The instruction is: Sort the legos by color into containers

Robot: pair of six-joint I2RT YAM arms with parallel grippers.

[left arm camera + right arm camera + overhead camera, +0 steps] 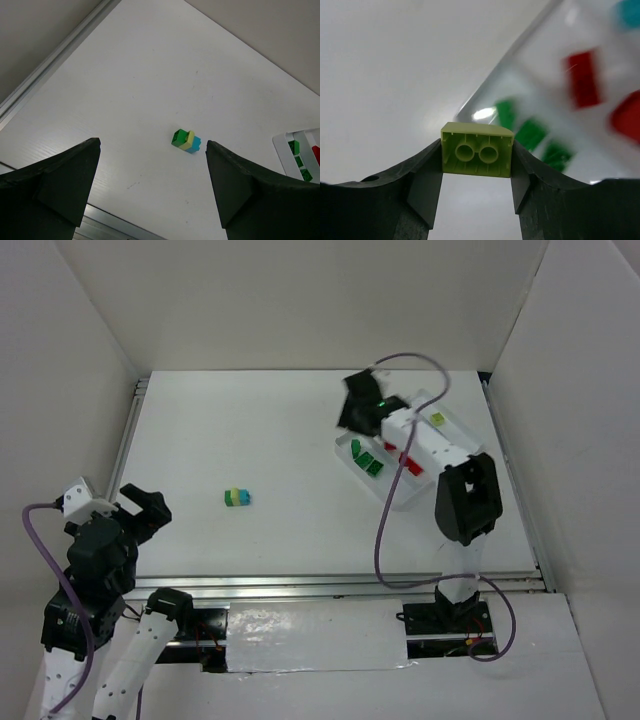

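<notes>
Right gripper [477,167] pinches a hollow, two-tubed lime plastic brick [477,150].

bright, even light — tray [535,75] blurred in right wrist view.

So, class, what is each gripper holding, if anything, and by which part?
The right gripper pinches a lime-yellow brick by its two opposite side walls, its hollow underside showing. The left gripper is open and holds nothing.

We are holding our left gripper [152,150] wide open above the counter's [150,75] edge; a green, yellow and blue brick cluster [186,141] is lying ahead, well apart from the tray [278,150].
</notes>
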